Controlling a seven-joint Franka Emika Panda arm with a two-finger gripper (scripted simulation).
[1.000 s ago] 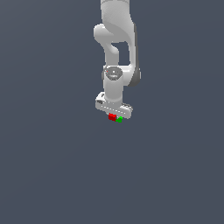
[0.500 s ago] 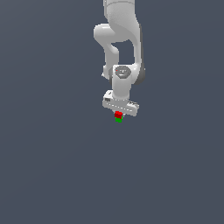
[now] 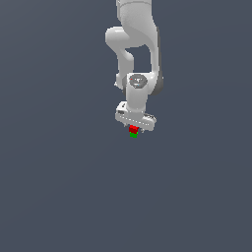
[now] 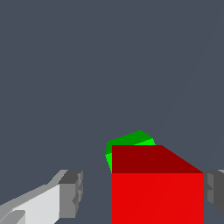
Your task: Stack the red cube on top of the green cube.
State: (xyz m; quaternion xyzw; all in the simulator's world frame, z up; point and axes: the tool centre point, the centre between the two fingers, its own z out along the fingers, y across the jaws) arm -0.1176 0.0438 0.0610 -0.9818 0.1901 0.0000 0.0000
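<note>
From the wrist view, the red cube (image 4: 157, 192) was seen closest to the camera, filling the space between the two fingers (image 4: 70, 192) of the pincer (image 4: 142, 192). One grey pad was seen with a visible gap to the cube's side, and the other pad was only just caught at the edge of the picture, right beside the cube's far side. So whether the pincer was actually clamped on the red cube or standing slightly apart couldn't really be told from these shots. Just past the red cube, the green cube (image 4: 131, 142) was seen poking out from behind and under it, turned a bit so the edges of the two were not lined up. Further out, nothing but the plain dark grey surface (image 4: 87, 65) was shown. In the exterior view, the white arm (image 3: 135, 54) was seen reaching straight down, with the pincer (image 3: 134, 129) at its lower end. The red cube (image 3: 133, 129) was tucked right under it, and the green cube (image 3: 134, 135) was seen directly beneath the red one, resting on the surface (image 3: 59, 187). Red appeared to be sitting on green, though actual contact was too small to be confirmed.
</note>
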